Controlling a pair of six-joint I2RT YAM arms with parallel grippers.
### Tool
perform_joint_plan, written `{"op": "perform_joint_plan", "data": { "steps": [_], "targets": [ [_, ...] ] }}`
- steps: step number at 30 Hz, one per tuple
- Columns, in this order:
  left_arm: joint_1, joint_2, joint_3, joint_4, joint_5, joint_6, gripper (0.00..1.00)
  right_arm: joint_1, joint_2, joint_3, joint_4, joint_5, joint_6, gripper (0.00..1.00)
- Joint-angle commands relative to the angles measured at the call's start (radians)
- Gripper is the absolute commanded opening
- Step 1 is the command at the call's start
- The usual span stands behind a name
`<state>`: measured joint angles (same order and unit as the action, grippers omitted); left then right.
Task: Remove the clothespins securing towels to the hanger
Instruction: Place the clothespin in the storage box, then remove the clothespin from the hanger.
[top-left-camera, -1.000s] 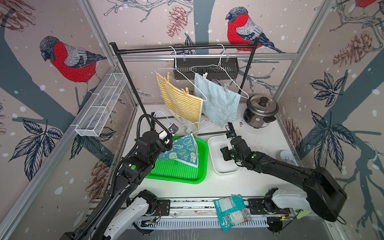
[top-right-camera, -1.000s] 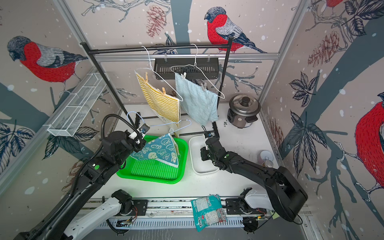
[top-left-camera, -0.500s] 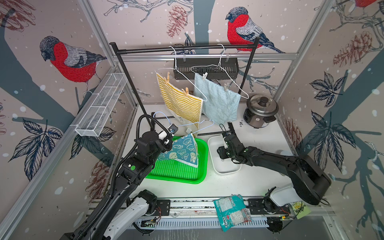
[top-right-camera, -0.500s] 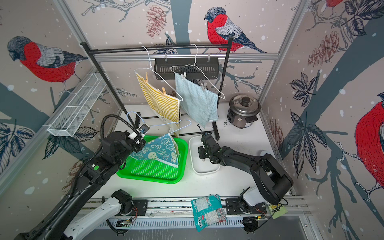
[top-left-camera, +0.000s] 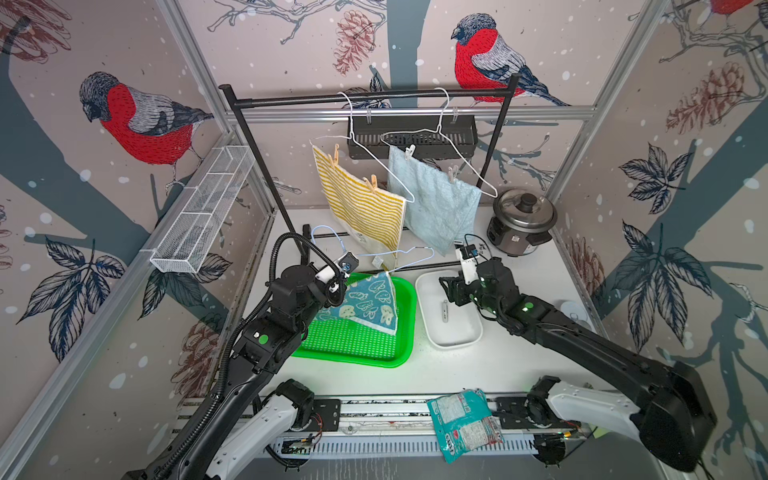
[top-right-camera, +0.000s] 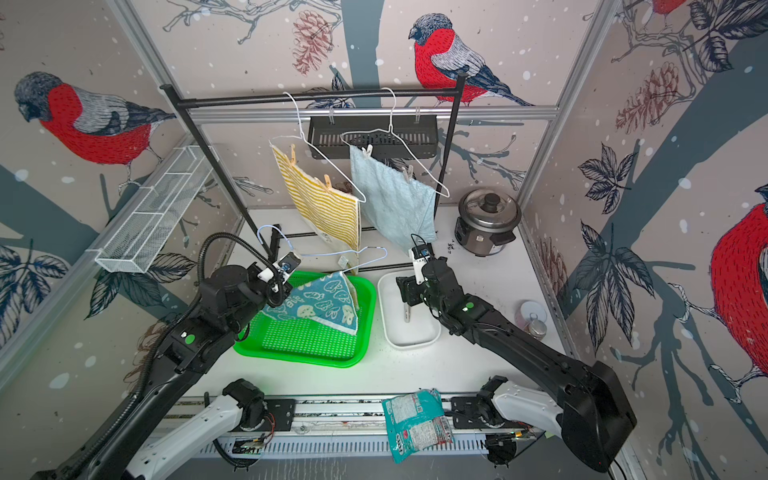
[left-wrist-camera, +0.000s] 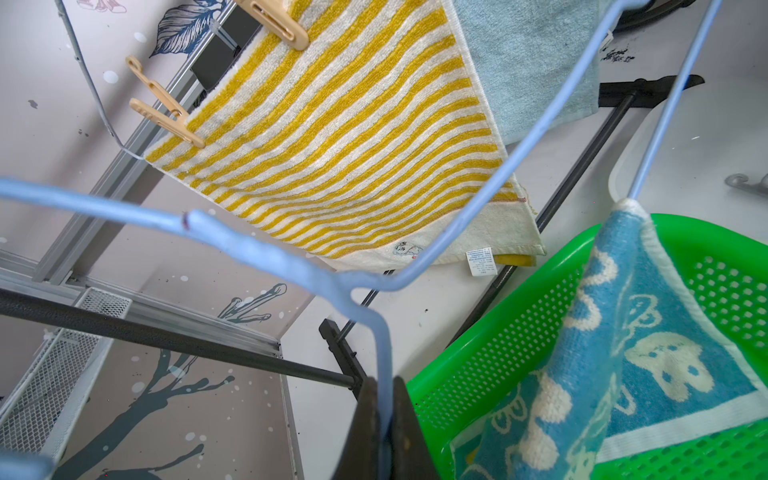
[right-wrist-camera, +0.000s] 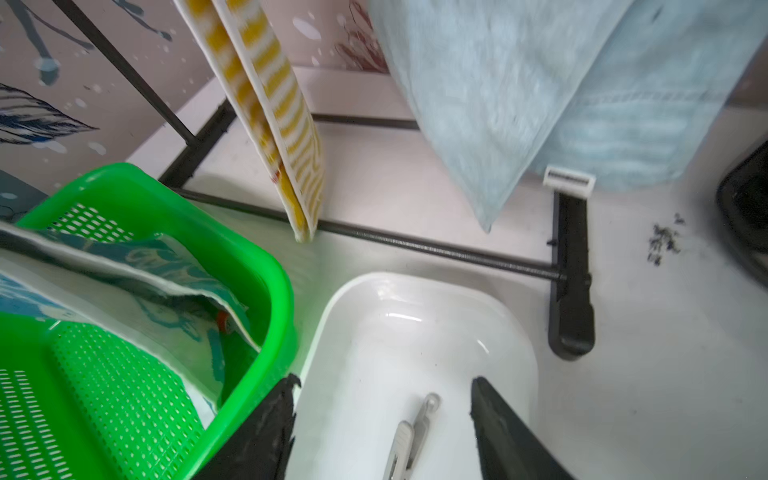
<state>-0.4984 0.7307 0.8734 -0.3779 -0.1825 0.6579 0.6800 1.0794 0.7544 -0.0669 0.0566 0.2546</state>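
My right claw (right-wrist-camera: 384, 384) is spreading wide over the white tub (right-wrist-camera: 415, 328); a second ago it was narrower. The grey clothespin (right-wrist-camera: 409, 440) is lying in the tub beneath the gap. Well apart from the tub, my left claw (left-wrist-camera: 385, 386) is clamping the blue hanger (left-wrist-camera: 257, 249) carrying the teal towel (left-wrist-camera: 665, 332).

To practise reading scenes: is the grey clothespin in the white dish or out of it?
In. The clothespin lies on the floor of the white dish; the right gripper is open well above it, not touching.

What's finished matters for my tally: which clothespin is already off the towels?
The pale grey clothespin lying in the white tray, beneath the right gripper. The other four clip the striped towel and light-blue towel.
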Motion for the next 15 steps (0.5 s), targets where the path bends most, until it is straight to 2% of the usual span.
{"op": "perform_joint_plan", "data": {
  "steps": [1,3,7,10,15],
  "targets": [
    [0.000,-0.009,-0.007,0.036,0.044,0.049,0.00,-0.003,-0.060,0.044,-0.021,-0.051,-0.137,0.71],
    [0.001,-0.014,-0.016,0.047,0.060,0.065,0.00,-0.002,-0.094,0.089,-0.066,-0.081,-0.183,0.76],
    [0.000,-0.017,-0.028,0.052,0.108,0.104,0.00,-0.004,-0.111,0.213,-0.198,-0.106,-0.242,0.79],
    [0.000,-0.019,-0.045,0.061,0.156,0.139,0.00,-0.001,-0.091,0.308,-0.305,-0.205,-0.291,0.83],
    [0.000,-0.031,-0.067,0.094,0.207,0.195,0.00,0.002,-0.048,0.419,-0.406,-0.299,-0.368,0.88]
  ]
}}
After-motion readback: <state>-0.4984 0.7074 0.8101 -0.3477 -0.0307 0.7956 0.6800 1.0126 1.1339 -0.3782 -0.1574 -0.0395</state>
